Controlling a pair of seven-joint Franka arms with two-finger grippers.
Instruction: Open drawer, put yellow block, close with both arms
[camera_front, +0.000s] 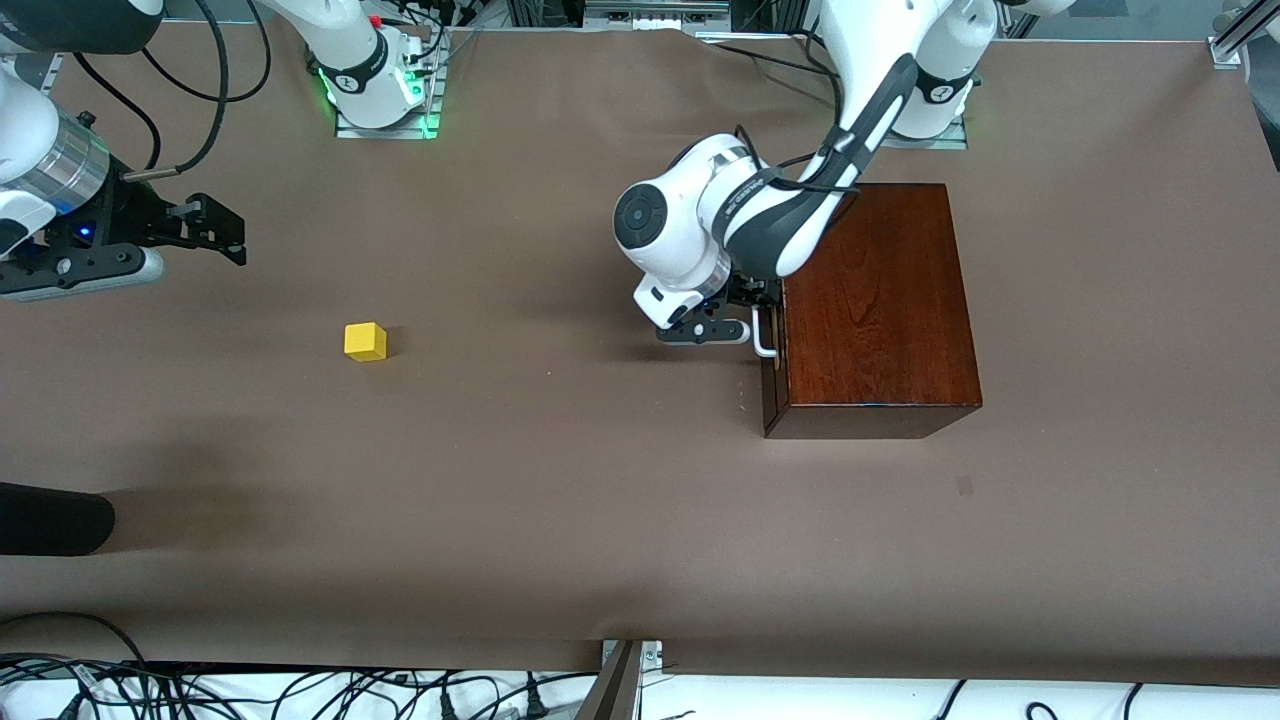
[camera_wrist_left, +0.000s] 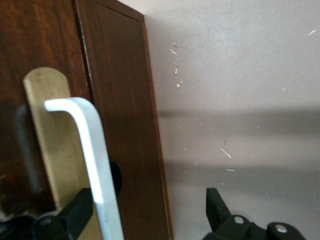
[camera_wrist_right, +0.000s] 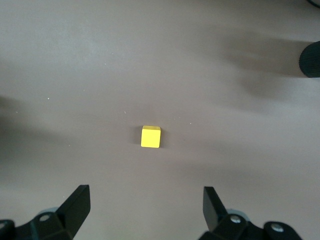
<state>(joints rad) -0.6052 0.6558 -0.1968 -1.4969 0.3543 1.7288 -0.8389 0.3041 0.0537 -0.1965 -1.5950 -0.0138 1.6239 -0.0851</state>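
The front camera looks down from high up. Wrist cameras sit close: one at the drawer (camera_wrist_left: 115, 125), one above the yellow block (camera_wrist_right: 150, 137).

Brown table (camera_front: 560, 520): yellow block (camera_front: 365, 341), mahogany box (camera_front: 875, 300) (well apart).

Lighting, as I read it from my station: even and bright overhead, no hard glare on the brown table (camera_front: 560, 520). Soft shadows: a broad dim patch toward the right arm's end, a short one beside the yellow block (camera_front: 365, 341). Mild sheen on the mahogany box (camera_front: 880, 300) top. Left wrist view: white handle (camera_wrist_left: 95, 165) and drawer (camera_wrist_left: 120, 125) front close but reasonably sharp. Right wrist view: sharp, with diffuse shadow bands.
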